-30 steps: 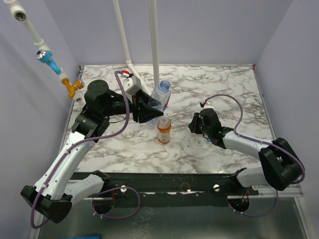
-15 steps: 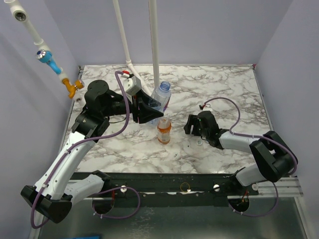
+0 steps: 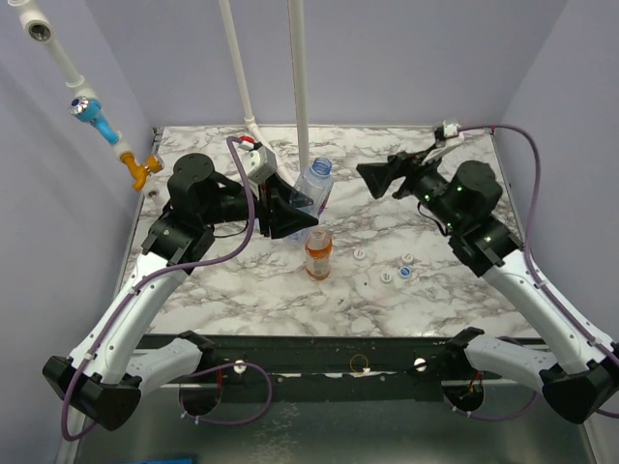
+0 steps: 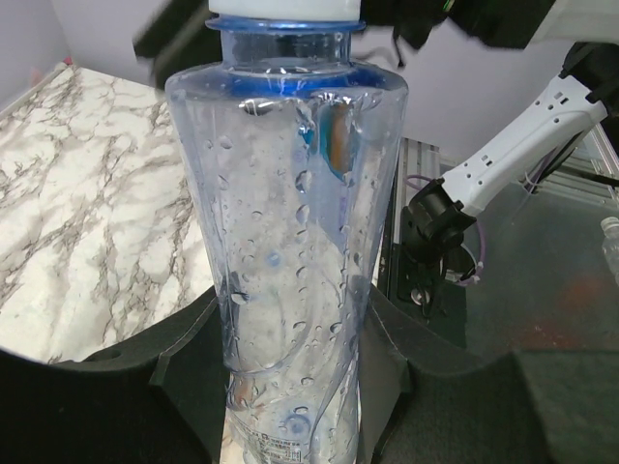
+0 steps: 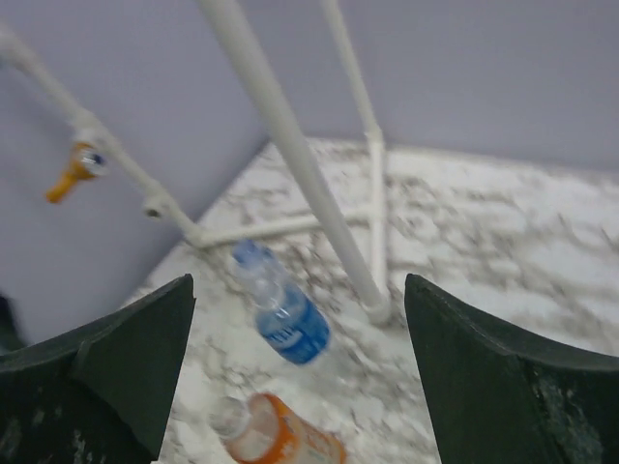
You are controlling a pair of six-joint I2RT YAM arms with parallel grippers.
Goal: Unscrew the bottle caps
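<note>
Left wrist view told it plainly: the left gripper (image 4: 293, 319) was clamped round the lower body of the clear, water-beaded plastic bottle with the blue neck band (image 4: 287, 193). Its black fingers (image 4: 179, 387) pressed in on either side, the bottle stood upright, and its white screw cap (image 4: 285, 8) looked to be still on! The right gripper (image 3: 372, 175) hung high over the far right of the table, jaws spread wide with nothing between them. Just in front of the held bottle stood the small plastic bottle of orange liquid (image 3: 318, 253). Its neck looked bare from the right wrist camera, though that picture was blurred. To its right lay loose small white round plastic caps (image 3: 386, 276), four by my count, one blue inside. So I judged most caps off and this one left to twist. At least three bottles showed. Underneath was a white-and-grey marbled table top (image 3: 455, 290), with lilac walls (image 3: 542, 58) around, white upright pipes (image 3: 301, 87) behind, and a slanted pipe with blue and orange valves (image 3: 97, 116) at left.
</note>
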